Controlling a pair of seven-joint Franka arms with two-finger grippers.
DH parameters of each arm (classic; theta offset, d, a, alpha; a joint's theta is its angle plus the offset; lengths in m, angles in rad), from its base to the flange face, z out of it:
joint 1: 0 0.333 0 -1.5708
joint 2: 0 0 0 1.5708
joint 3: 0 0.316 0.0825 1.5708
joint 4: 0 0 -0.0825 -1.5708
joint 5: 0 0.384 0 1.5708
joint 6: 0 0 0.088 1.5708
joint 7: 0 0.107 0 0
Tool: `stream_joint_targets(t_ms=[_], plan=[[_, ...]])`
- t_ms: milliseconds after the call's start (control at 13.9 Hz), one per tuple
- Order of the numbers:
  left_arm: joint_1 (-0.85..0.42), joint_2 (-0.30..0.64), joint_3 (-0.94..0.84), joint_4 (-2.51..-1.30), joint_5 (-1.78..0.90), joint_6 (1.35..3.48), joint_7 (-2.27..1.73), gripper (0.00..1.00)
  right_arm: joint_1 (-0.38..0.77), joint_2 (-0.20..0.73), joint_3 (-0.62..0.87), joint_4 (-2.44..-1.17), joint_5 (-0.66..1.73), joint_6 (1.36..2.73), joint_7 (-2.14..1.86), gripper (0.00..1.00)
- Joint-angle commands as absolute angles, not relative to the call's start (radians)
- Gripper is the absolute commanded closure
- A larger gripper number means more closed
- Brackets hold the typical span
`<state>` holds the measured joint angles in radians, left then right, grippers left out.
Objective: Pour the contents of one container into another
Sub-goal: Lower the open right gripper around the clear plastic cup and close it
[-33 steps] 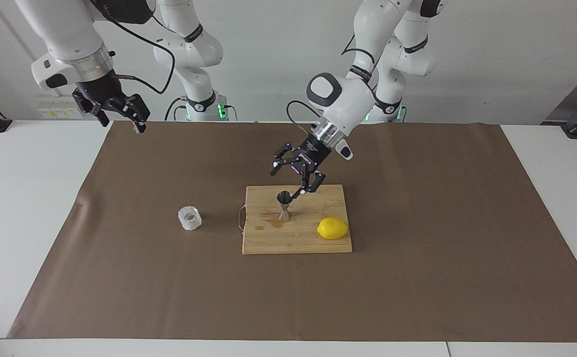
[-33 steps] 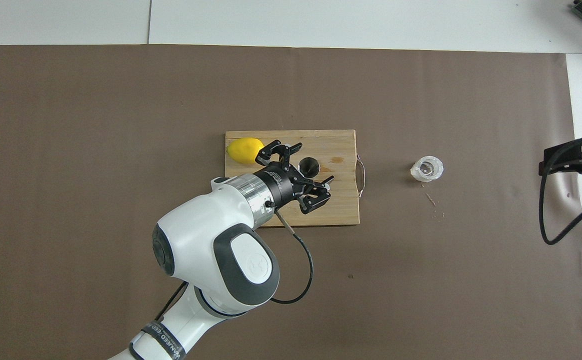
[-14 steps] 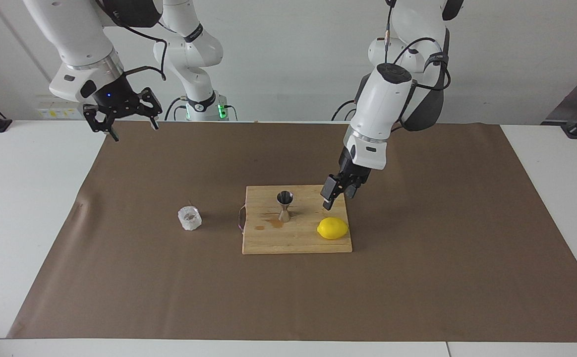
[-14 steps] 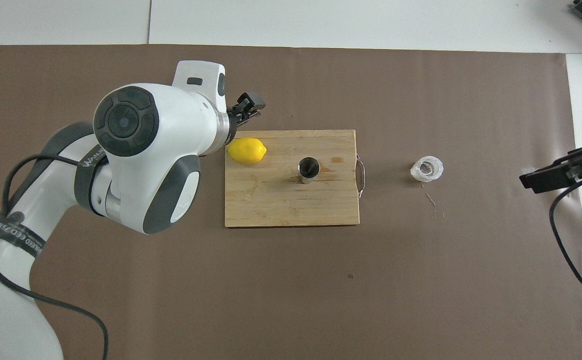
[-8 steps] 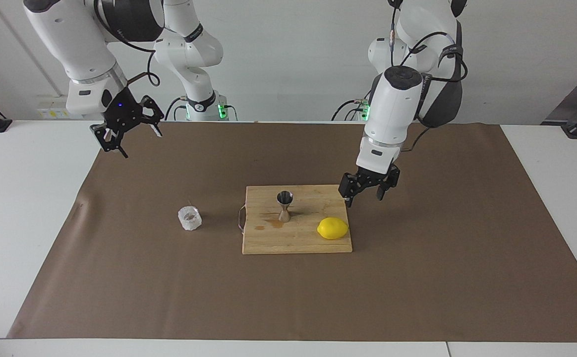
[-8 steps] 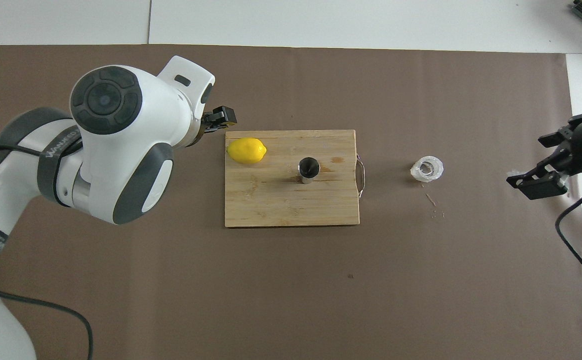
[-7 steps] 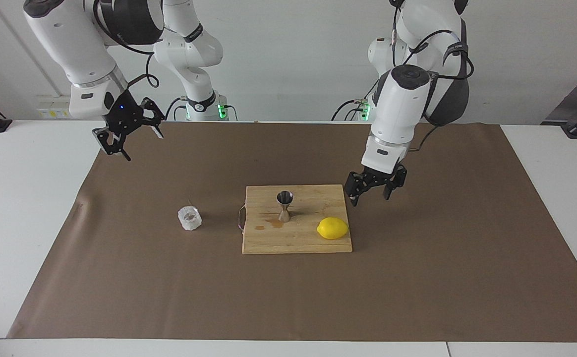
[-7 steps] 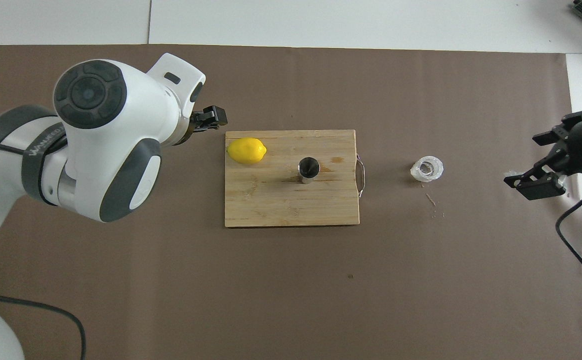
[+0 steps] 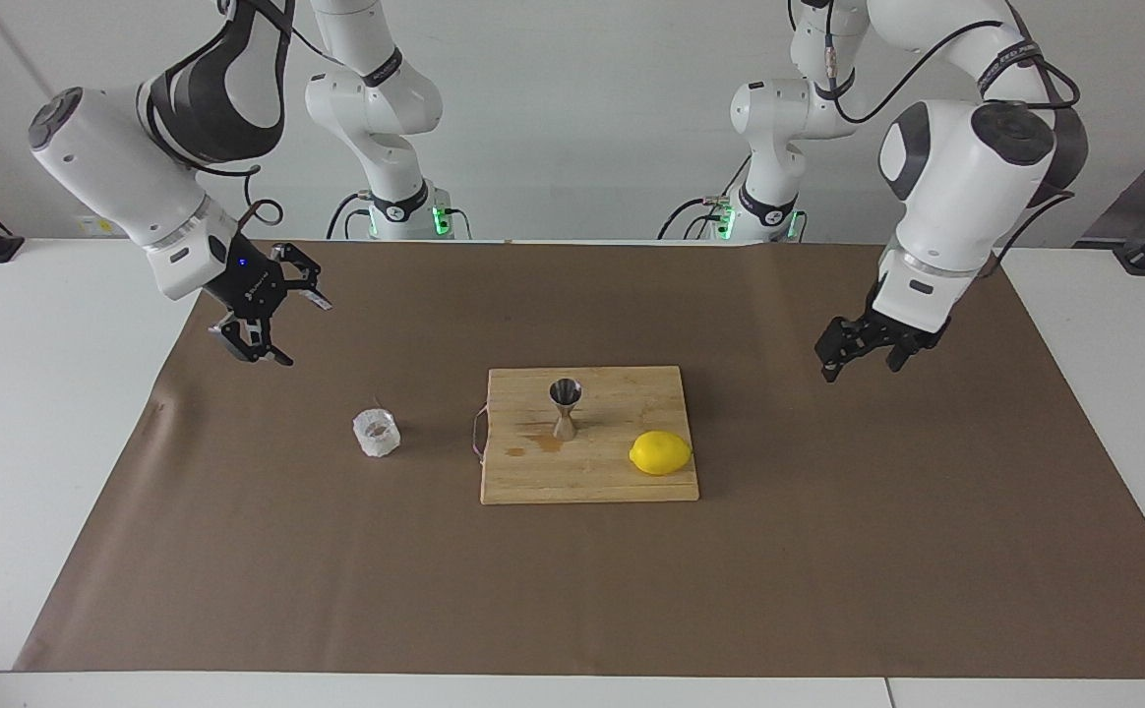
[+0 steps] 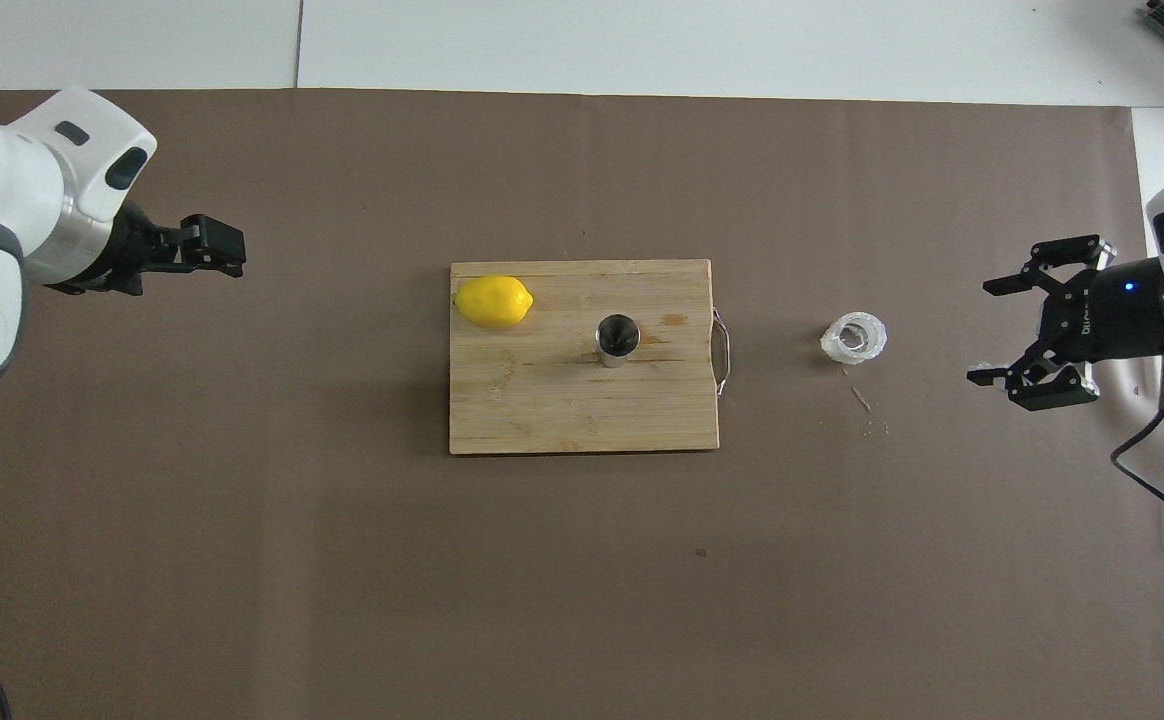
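Glass cup (image 9: 377, 434) on brown paper, near right pincer (image 9: 277, 329), splayed; left pincer (image 9: 859, 352) apart, empty

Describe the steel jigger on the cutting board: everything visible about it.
The jigger is a small shiny steel hourglass: two cones joined at a narrow waist. It stands upright, open mouth up, on the wooden cutting board, about mid-board, with the lemon apart from it toward the left arm's end. A darker stain marks the board beside its foot. Nothing else touches it; its contents cannot be made out.
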<state>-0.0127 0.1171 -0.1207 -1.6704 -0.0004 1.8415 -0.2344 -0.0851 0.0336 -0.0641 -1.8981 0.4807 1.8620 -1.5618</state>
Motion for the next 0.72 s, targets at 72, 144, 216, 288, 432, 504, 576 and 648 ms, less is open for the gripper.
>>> stream_joint_targets(t_ms=[72, 144, 216, 288, 432, 504, 576, 648], plan=[[0.093, 0.069, -0.129, -1.686, -0.017, 1.746, -0.082, 0.0, -0.137, 0.101, -0.057, -1.934, 0.606, 1.896, -1.825, 0.0], [0.11, 0.06, -0.129, -1.686, -0.017, 1.729, -0.043, 0.0, -0.14, 0.113, -0.057, -1.943, 0.618, 1.907, -1.869, 0.0], [0.123, 0.046, -0.129, -1.684, -0.015, 1.717, -0.01, 0.0, -0.146, 0.127, -0.057, -1.956, 0.652, 1.913, -1.922, 0.0], [0.13, 0.031, -0.129, -1.68, -0.011, 1.706, -0.003, 0.0, -0.153, 0.143, -0.057, -1.963, 0.682, 1.914, -1.972, 0.0], [0.124, 0.005, -0.132, -1.671, 0.0, 1.665, -0.002, 0.0, -0.161, 0.17, -0.057, -1.965, 0.706, 1.922, -2.06, 0.0], [0.118, -0.015, -0.133, -1.671, 0.002, 1.654, -0.003, 0.0, -0.164, 0.181, -0.057, -1.965, 0.721, 1.922, -2.081, 0.0], [0.117, -0.032, -0.136, -1.671, 0.002, 1.635, -0.003, 0.0, -0.173, 0.195, -0.057, -1.965, 0.745, 1.922, -2.114, 0.0], [0.115, -0.046, -0.143, -1.667, 0.014, 1.612, -0.003, 0.0, -0.176, 0.207, -0.057, -1.965, 0.771, 1.922, -2.144, 0.0]])
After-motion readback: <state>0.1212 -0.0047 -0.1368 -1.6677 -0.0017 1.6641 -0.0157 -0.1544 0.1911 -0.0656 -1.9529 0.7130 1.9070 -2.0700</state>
